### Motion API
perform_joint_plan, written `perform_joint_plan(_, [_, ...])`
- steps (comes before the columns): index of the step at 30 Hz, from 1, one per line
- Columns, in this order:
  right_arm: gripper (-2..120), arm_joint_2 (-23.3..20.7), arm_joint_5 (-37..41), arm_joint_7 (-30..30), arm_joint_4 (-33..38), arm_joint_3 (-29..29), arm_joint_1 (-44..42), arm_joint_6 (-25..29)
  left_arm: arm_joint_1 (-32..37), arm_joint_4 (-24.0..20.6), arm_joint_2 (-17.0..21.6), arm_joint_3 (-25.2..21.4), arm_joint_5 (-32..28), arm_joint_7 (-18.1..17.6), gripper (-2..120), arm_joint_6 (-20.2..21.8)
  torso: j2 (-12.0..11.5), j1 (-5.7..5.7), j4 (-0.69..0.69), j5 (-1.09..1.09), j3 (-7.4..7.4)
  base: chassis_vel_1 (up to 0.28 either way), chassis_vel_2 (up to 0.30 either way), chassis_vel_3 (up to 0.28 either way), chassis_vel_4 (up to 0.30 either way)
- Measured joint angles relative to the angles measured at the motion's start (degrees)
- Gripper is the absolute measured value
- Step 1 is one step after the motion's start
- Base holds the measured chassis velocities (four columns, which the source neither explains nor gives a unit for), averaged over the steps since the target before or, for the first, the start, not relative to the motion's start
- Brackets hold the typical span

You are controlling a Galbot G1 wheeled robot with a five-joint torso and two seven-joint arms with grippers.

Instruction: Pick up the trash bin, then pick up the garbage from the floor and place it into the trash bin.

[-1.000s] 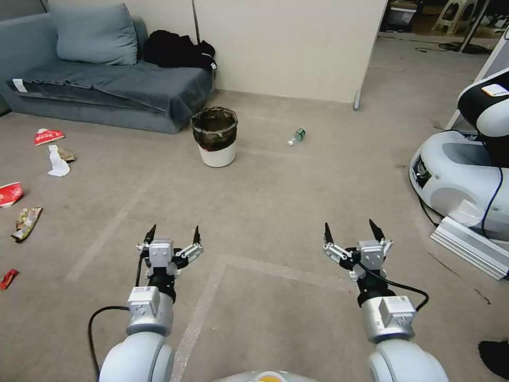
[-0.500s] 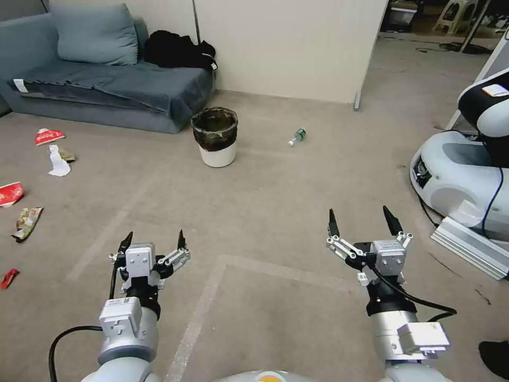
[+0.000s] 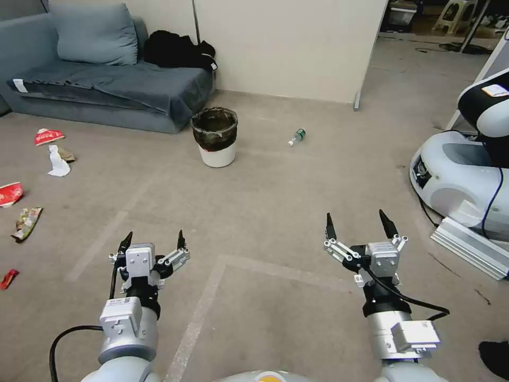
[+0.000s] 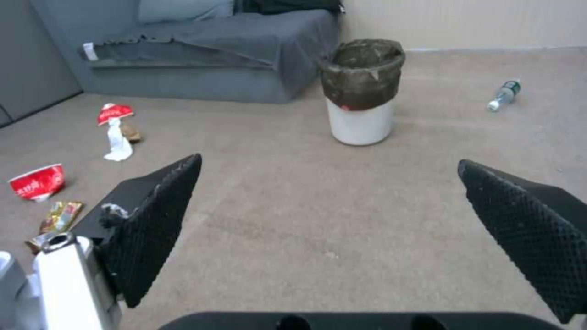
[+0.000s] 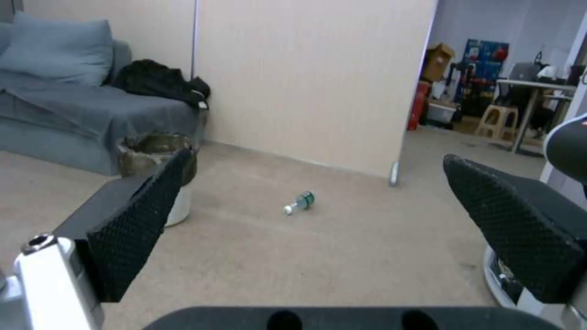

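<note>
White plastic is showing below the crinkled black liner of the trash bin (image 3: 214, 136), which is standing upright on the floor (image 3: 275, 185) just in front of the near corner of the grey sofa (image 3: 106, 79). A small clear bottle (image 3: 296, 137) is lying on its side on the floor to the right of the bin, apart from it. Over by the left side of the floor, the other garbage is lying scattered: a red-and-white wrapper (image 3: 49, 136) near the sofa's front edge, a white tissue (image 3: 57, 161) just beside it, a crushed red cup (image 3: 10, 193) nearer the robot, and a yellow-brown wrapper (image 3: 26, 223) next to that. A black heap of clothes (image 3: 177, 50) is sitting at the sofa's far end.

Both arms are reaching forward well above the floor, well short of the bin. The left tool (image 3: 152, 242) is pointing forward with its 2 fingers spread wide and holding nothing. The right tool (image 3: 359, 225) is likewise spread wide and empty.
</note>
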Motion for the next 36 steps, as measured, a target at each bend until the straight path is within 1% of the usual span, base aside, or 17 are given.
perform_joint_plan(6, [100, 0.0, -0.4, -0.4, -0.4, 0.5, 0.2, 0.6, -0.1, 0.2, -0.1, -0.1, 0.1, -0.4, 100, 0.0, 0.0, -0.01, 0.0, 0.0, 0.0, -0.128, 0.12, 0.135, -0.113])
perform_joint_plan(36, [100, -0.1, -0.2, -0.8, -1.0, 0.6, 0.4, 0.9, -0.3, 0.3, -0.3, -0.4, 0.2, -0.3, 100, -0.2, 0.0, 0.0, 0.01, 0.0, 0.01, -0.19, 0.194, 0.188, -0.191])
